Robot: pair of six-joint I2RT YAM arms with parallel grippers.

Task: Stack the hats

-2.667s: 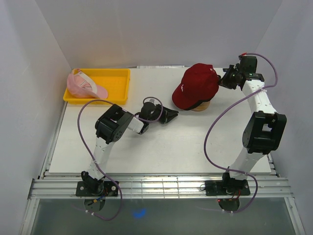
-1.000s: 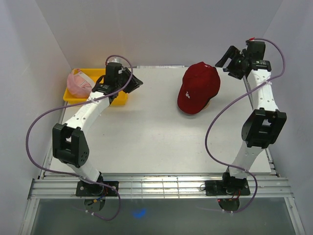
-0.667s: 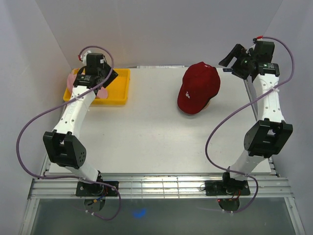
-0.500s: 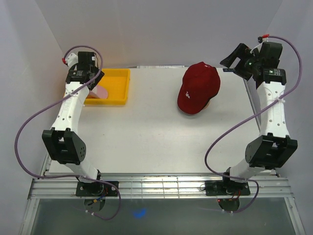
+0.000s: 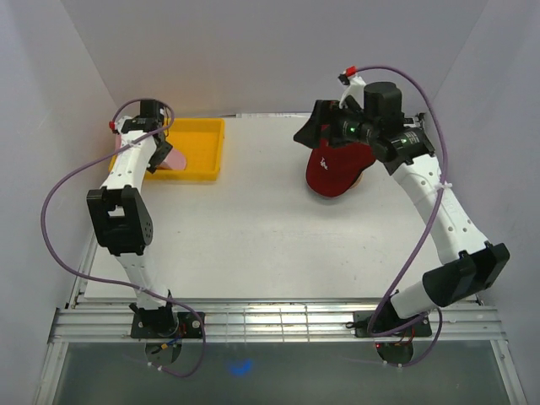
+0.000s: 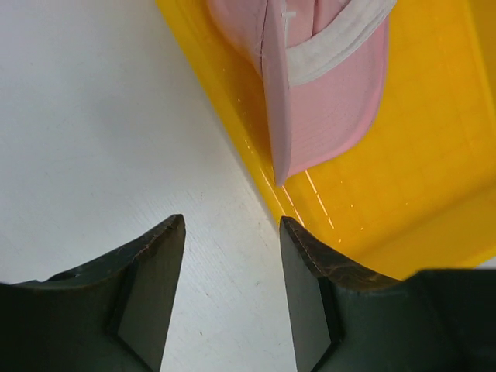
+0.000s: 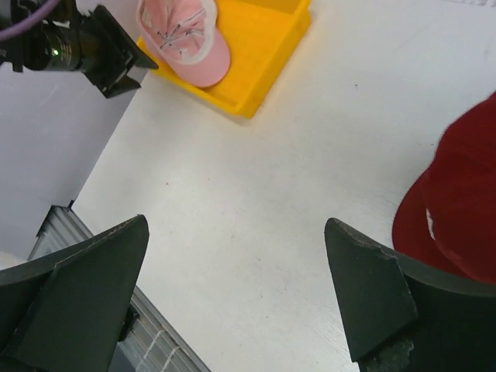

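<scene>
A pink hat (image 5: 174,158) lies at the left end of the yellow tray (image 5: 202,139), mostly hidden by my left arm in the top view. In the left wrist view the pink hat (image 6: 325,77) lies brim toward me just beyond my open left gripper (image 6: 231,221), which hangs over the tray's edge with nothing between its fingers. A dark red hat (image 5: 337,169) sits at the back right of the table. My right gripper (image 5: 316,128) hovers above its far left side, wide open and empty. The right wrist view shows the red hat (image 7: 457,201) at the right edge.
The yellow tray (image 6: 434,178) sits in the back left corner against the left wall. White walls close in on the left, back and right. The right wrist view also takes in the pink hat (image 7: 186,39), the tray (image 7: 267,46) and the left gripper (image 7: 101,50).
My left arm swung left to the tray's left end and its jaws opened wider. My right arm swung from the back right corner leftward over the red hat.
</scene>
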